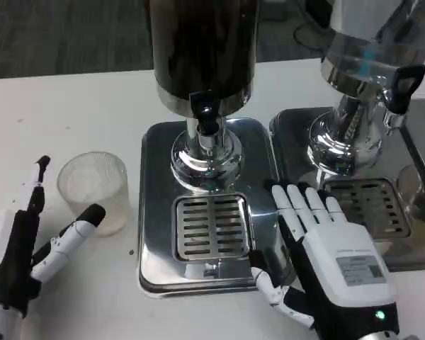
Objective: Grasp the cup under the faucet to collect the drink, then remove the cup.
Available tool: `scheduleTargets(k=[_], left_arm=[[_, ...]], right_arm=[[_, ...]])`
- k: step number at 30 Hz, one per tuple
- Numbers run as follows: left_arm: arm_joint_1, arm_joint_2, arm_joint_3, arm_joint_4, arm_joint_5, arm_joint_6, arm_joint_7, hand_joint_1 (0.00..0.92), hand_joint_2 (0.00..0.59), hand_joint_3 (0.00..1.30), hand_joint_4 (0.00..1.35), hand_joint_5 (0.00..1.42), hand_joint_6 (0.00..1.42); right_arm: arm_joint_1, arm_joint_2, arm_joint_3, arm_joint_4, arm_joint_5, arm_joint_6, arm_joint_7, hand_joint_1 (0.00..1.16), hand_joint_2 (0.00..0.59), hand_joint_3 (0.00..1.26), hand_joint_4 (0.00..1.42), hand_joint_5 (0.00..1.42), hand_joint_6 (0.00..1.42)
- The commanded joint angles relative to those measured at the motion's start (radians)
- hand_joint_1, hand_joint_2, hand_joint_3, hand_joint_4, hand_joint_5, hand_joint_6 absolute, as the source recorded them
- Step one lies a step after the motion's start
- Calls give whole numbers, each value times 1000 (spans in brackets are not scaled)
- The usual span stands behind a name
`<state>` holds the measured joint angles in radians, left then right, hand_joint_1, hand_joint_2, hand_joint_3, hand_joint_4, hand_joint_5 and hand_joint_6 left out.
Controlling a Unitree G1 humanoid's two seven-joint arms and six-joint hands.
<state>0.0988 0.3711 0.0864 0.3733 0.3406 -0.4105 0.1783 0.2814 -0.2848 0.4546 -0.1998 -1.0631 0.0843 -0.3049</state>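
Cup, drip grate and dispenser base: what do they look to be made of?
The cup looks like clear, slightly frosted plastic; the table shows through its wall. The drip grate seems to be brushed metal, slotted and dull grey. The dispenser base looks like polished steel, with mirror-like reflections along its rim. None can be confirmed by look alone.

White table [71, 106], dark grey carpeted floor [57, 35]

Perhaps a canteen or lab mock-up: two steel drink dispensers [204, 92] on a white table [71, 113].
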Motion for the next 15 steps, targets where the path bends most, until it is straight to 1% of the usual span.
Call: scheduleTargets(k=[1, 8, 12, 15], left_arm=[[-37, -23, 3, 80, -30, -71, 42, 2, 0, 0, 0, 0, 0], [-97, -28, -19, 216, -31, -132, 44, 57, 0, 0, 0, 0, 0], [-115, -14, -38, 256, -21, -158, 35, 82, 0, 0, 0, 0, 0], [-123, -4, -49, 271, -6, -157, 37, 98, 0, 0, 0, 0, 0]], right_arm=[[2, -1, -6, -11, 8, -2, 12, 240, 440, 0, 0, 0, 0], [1, 1, -12, -10, 10, -4, 14, 238, 437, 0, 0, 0, 0], [4, 2, -18, -13, 14, -4, 14, 235, 433, 0, 0, 0, 0], [5, 1, -19, -15, 11, -4, 15, 234, 432, 0, 0, 0, 0]])
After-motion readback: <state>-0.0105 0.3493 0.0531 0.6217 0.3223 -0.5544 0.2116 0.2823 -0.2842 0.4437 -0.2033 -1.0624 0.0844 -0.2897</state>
